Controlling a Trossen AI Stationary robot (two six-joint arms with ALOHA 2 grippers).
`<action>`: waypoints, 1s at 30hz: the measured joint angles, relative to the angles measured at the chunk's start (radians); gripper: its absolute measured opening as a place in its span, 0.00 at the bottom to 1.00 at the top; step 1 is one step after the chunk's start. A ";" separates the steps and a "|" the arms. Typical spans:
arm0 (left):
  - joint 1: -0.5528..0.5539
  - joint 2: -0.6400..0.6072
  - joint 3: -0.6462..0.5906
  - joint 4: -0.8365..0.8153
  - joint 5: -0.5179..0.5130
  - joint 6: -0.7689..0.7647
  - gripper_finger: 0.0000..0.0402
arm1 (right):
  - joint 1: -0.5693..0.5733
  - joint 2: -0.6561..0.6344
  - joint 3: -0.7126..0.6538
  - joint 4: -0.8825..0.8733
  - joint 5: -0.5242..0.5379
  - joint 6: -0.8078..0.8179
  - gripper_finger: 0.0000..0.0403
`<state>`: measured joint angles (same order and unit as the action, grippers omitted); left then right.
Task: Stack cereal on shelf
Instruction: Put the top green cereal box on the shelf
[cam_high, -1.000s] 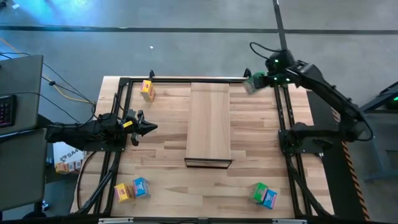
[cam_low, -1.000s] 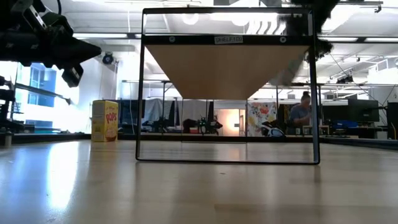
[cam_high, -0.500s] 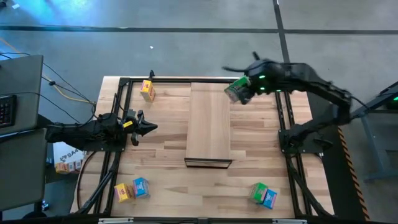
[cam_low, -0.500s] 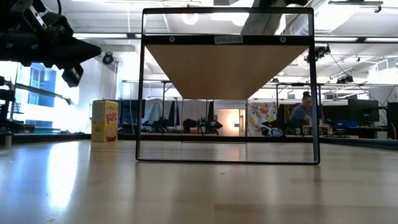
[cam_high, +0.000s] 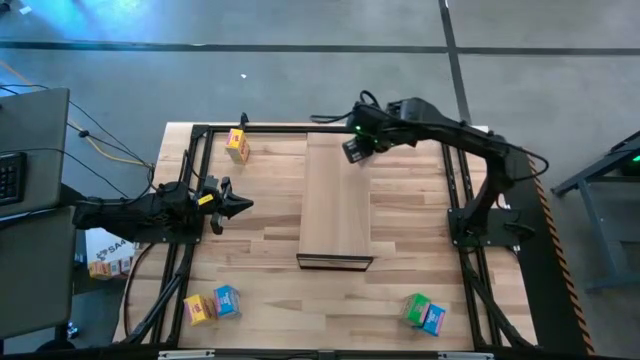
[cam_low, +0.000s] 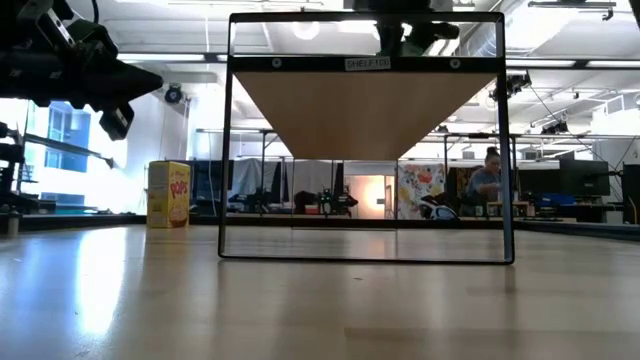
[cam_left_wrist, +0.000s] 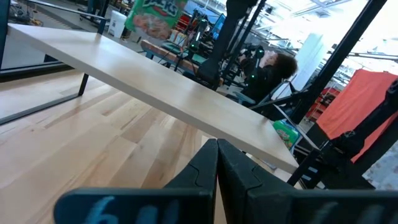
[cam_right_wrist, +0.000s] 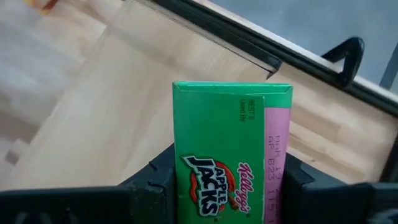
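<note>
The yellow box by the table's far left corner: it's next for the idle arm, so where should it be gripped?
The yellow box stands alone, clear all round. Probably best pinched across its two broad faces from above by the left gripper, the nearer arm.

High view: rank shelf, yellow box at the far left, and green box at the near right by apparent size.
1. shelf, by far largest.
2. yellow box and green box: alike, too close to rank.
</note>
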<state>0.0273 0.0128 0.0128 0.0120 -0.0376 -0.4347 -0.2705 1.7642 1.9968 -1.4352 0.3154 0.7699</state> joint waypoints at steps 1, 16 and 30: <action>0.000 0.000 0.000 0.000 0.000 0.000 0.00 | -0.006 0.007 0.000 0.000 -0.006 0.017 0.35; 0.000 0.000 0.000 0.000 0.000 0.000 0.00 | -0.053 0.071 0.000 0.003 -0.031 0.298 0.35; 0.000 0.000 0.000 0.000 0.000 0.000 0.00 | -0.055 0.073 0.000 0.002 0.027 0.334 0.35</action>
<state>0.0277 0.0131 0.0128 0.0117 -0.0376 -0.4347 -0.3252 1.8370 1.9968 -1.4329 0.3428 1.1043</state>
